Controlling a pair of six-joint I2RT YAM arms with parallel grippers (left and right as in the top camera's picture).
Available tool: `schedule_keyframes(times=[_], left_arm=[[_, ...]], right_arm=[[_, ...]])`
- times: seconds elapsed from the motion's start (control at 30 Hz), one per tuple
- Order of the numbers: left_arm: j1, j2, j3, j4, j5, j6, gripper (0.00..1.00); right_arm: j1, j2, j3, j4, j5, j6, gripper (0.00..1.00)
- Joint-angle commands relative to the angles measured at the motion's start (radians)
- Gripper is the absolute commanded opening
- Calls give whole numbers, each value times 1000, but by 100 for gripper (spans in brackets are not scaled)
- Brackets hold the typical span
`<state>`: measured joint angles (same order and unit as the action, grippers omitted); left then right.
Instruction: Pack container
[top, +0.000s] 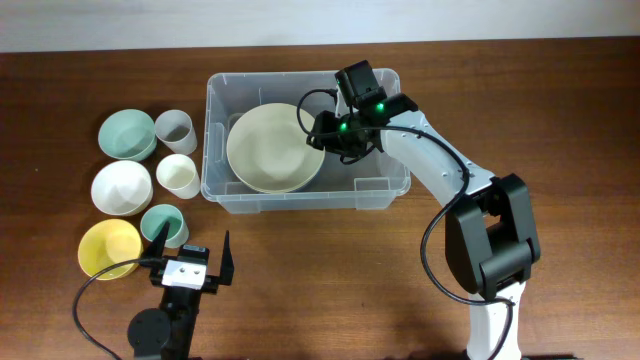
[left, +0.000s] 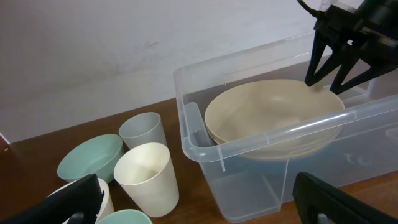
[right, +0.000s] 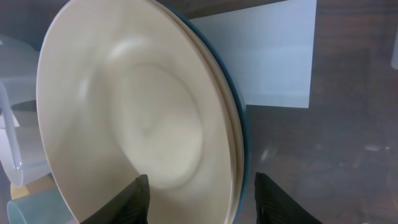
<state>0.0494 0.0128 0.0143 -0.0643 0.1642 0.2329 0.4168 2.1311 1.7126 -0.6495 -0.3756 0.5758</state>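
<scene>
The container (top: 380, 195) is a large clear tub at the table's middle; it also shows in the left wrist view (left: 373, 155). Its base, with a white label (right: 273, 56), shows in the right wrist view. Inside lies a stack of wide dishes, a cream plate (top: 270, 150) (left: 273, 115) (right: 137, 118) on top and a blue rim beneath. My right gripper (top: 325, 135) (left: 333, 68) (right: 202, 186) is open inside the tub, with its fingers on either side of the stack's right rim. My left gripper (top: 194, 250) (left: 199, 199) is open and empty, in front of the tub's left end.
Left of the tub stand a teal bowl (top: 126, 133), a grey cup (top: 173, 128), a cream cup (top: 178, 175) (left: 146, 177), a white bowl (top: 121, 186), a teal cup (top: 160, 223) and a yellow bowl (top: 109, 248). The teal cup is close to my left gripper's left finger.
</scene>
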Motion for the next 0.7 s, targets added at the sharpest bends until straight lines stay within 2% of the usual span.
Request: schedule_keyframes(times=[0.0, 0.17, 0.27, 0.37, 0.67], left_arm=[[6, -6, -5, -1, -4, 8, 100], [6, -6, -5, -1, -4, 8, 100], [6, -6, -5, -1, -4, 8, 100], [6, -6, -5, -1, -4, 8, 100], [6, -6, -5, -1, -4, 8, 100]], right_arm=[[-18, 1, 9, -1, -5, 1, 50], [-80, -38, 60, -37, 7, -27, 52], [-127, -71, 124, -117, 54, -64, 57], [-200, -111, 242, -254, 108, -128, 66], [-456, -187, 569, -503, 108, -165, 76]])
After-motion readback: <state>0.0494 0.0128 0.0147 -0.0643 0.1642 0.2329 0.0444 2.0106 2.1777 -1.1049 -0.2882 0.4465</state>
